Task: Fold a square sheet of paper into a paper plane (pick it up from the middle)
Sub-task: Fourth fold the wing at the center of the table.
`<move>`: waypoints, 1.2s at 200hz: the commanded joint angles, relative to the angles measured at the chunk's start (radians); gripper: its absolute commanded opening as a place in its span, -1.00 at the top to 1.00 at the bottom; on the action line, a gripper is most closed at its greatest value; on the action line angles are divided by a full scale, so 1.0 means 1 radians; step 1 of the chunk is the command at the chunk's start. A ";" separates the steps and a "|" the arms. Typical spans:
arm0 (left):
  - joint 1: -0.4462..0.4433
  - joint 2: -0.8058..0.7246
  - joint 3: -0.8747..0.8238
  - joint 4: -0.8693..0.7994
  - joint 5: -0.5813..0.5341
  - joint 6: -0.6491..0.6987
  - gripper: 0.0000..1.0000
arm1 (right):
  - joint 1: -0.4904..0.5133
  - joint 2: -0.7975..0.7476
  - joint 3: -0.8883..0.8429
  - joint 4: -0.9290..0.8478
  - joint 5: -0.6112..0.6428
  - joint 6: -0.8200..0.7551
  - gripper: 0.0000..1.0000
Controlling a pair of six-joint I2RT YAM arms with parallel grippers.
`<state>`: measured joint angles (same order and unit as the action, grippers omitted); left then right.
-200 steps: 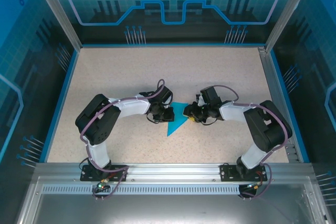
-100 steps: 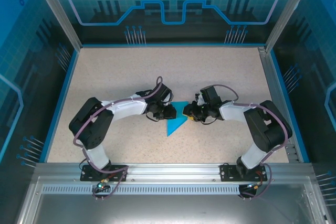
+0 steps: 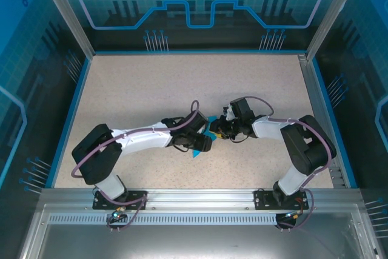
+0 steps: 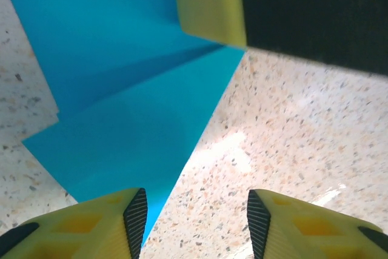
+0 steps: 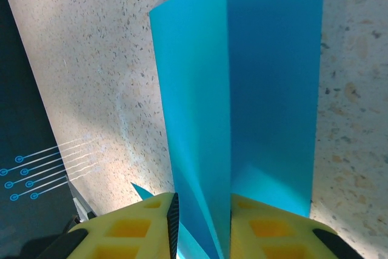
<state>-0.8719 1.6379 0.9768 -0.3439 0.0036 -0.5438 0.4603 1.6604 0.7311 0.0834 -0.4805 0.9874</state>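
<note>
Found the left end effector [image 4: 197, 216] just short of centre on the speckled beige bench [image 3: 139, 89], jaws moderately apart, nothing between them. Noted the folded cyan-blue paper sheet [image 5: 267, 89] at bench centre, one fold raised. Found the right end effector [image 5: 201, 210] just right of bench centre, jaws partly open around that raised fold.

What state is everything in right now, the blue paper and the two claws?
blue paper, partly folded, creased, one ridge upright.
left claw, open, nothing gripped, above the paper's edge.
right claw, partly open around the paper's raised fold.
</note>
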 commanded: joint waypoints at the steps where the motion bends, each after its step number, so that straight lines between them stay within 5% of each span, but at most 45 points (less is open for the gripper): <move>1: -0.036 0.029 0.001 -0.067 -0.163 -0.013 -0.05 | 0.015 0.009 0.024 -0.002 -0.027 -0.010 0.48; 100: -0.147 0.137 0.072 -0.124 -0.396 -0.039 -0.04 | 0.016 -0.005 0.037 -0.020 -0.030 -0.012 0.48; 240: -0.168 0.137 0.066 -0.119 -0.432 -0.050 0.65 | 0.015 -0.020 0.037 -0.060 -0.007 -0.038 0.47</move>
<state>-1.0328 1.7676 1.0206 -0.4412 -0.4004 -0.5949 0.4606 1.6611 0.7464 0.0647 -0.4870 0.9760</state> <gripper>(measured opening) 0.196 0.261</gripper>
